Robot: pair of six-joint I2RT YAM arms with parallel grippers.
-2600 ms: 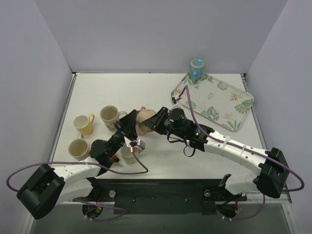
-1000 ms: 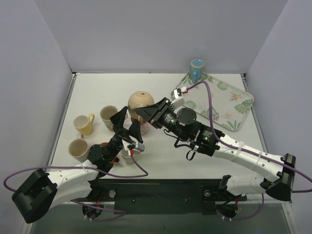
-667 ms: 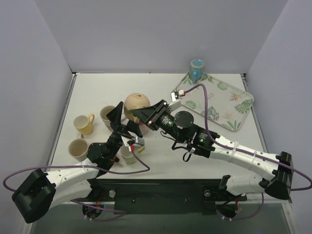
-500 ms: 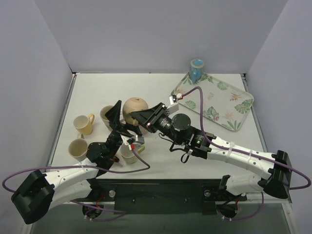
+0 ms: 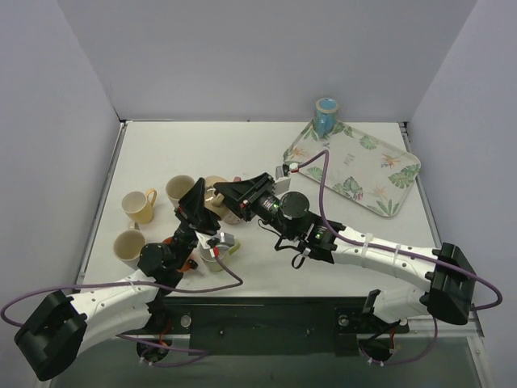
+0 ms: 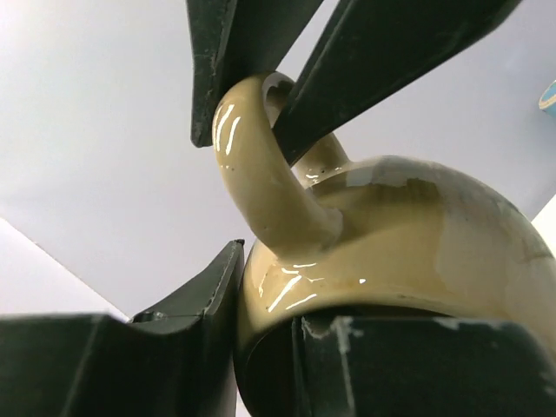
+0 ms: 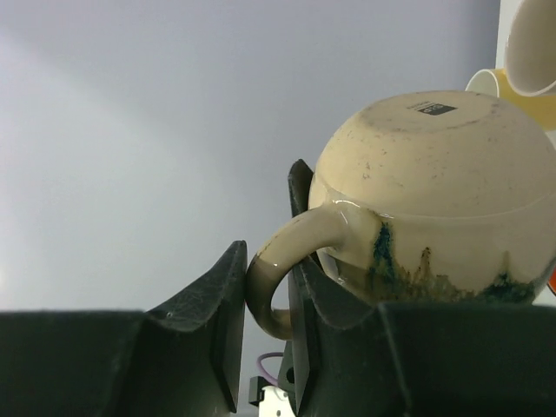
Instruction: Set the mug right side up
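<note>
The mug [image 5: 216, 191] is round and beige with blue-brown streaks, held in the air between both grippers above the table's left-middle. My right gripper [image 5: 232, 194] is shut on its handle [image 7: 276, 261]. In the right wrist view the mug [image 7: 434, 191] shows its labelled base on top, with my right gripper [image 7: 268, 334] below it. My left gripper [image 5: 200, 207] straddles the rim. In the left wrist view one finger [image 6: 204, 326] presses the outer wall of the mug [image 6: 391, 226] and the other sits inside the opening, with my left gripper [image 6: 265, 352] closed on the wall.
A yellow mug [image 5: 139, 204], a cream mug [image 5: 181, 191], a beige cup [image 5: 129, 246] and a small cup [image 5: 213, 257] stand on the table at the left. A leaf-patterned tray [image 5: 355, 170] and a blue cup [image 5: 326, 115] are at the back right.
My right gripper has carried the mug from base-up and high to lower and further left, tilting it. My left gripper, open beside it before, has moved onto the rim and closed.
</note>
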